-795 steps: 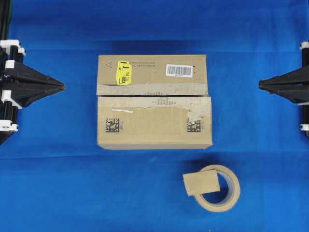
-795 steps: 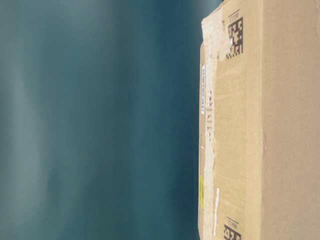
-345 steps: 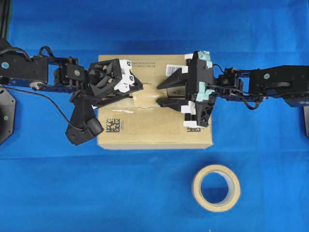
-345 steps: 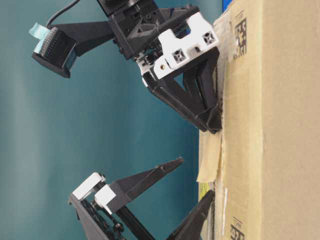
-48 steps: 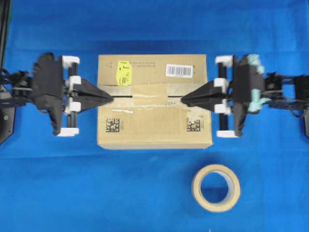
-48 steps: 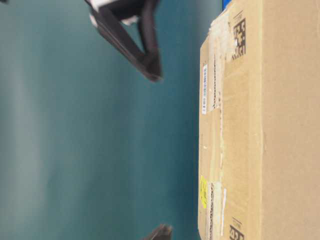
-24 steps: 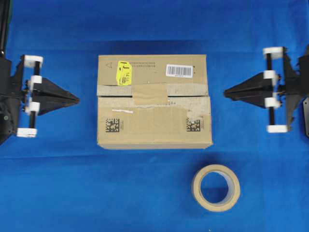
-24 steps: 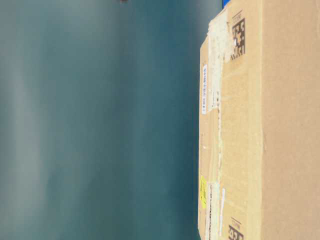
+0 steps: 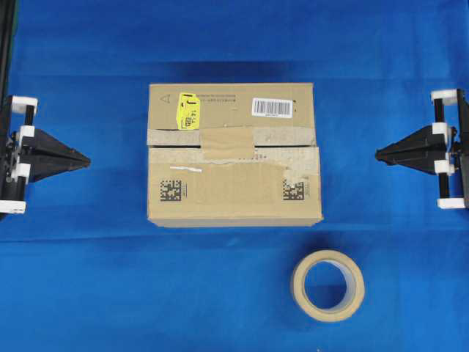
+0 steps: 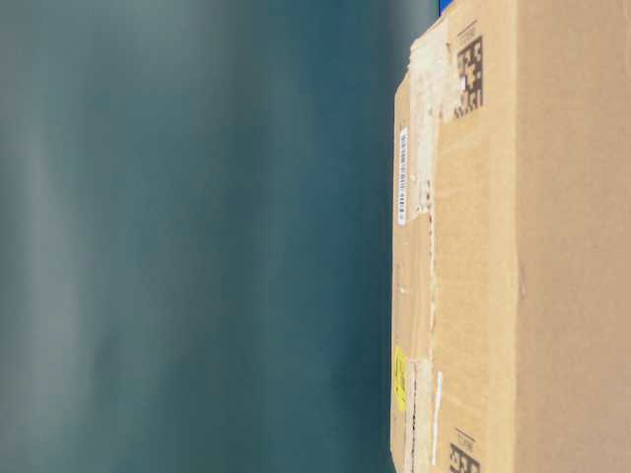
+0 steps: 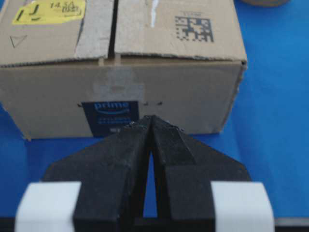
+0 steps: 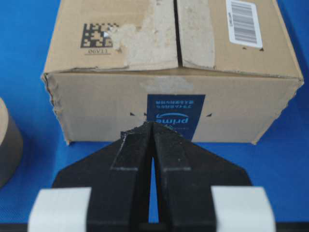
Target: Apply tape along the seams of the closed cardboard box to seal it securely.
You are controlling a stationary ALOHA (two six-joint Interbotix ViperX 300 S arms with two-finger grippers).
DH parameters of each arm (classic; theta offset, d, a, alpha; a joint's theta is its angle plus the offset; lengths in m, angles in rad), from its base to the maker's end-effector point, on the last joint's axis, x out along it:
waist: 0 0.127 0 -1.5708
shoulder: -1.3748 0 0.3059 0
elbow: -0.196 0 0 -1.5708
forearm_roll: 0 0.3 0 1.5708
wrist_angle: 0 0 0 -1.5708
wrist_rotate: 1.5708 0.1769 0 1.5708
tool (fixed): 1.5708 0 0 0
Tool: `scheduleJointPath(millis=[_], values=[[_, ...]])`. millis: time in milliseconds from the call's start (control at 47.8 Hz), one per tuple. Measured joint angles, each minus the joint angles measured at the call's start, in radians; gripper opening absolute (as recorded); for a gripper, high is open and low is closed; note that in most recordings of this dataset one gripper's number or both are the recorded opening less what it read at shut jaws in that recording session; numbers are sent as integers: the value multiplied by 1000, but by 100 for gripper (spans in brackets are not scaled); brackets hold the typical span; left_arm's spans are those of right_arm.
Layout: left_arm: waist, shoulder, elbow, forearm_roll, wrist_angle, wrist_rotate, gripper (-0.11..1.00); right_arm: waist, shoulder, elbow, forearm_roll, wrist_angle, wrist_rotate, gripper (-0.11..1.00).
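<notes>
Tape (image 9: 228, 142) lies across the middle of the seam (image 9: 278, 144), long axis pointing at both tools; left tool (image 9: 86, 158) and right tool (image 9: 378, 154), both closed and empty, flank the box (image 9: 234, 198) about equally far off.

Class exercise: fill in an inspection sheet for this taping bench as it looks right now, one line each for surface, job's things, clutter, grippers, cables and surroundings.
Surface: blue cloth, flat under everything.
Job's things: cardboard box closed; tape lies across the middle of the seams, whose two ends remain uncovered.
Clutter: tape roll lies flat on the cloth, apart from the box.
Grippers: left gripper and right gripper shut, empty, away from the box's ends.
Cables: nothing seen.
Surroundings: nothing seen beyond the cloth.
</notes>
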Motion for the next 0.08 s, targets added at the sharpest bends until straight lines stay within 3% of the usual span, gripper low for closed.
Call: scheduleJointPath(millis=[84], values=[[0,-5,0,-2,2,-2,0,0,8,2,2,-8,-2,-1]])
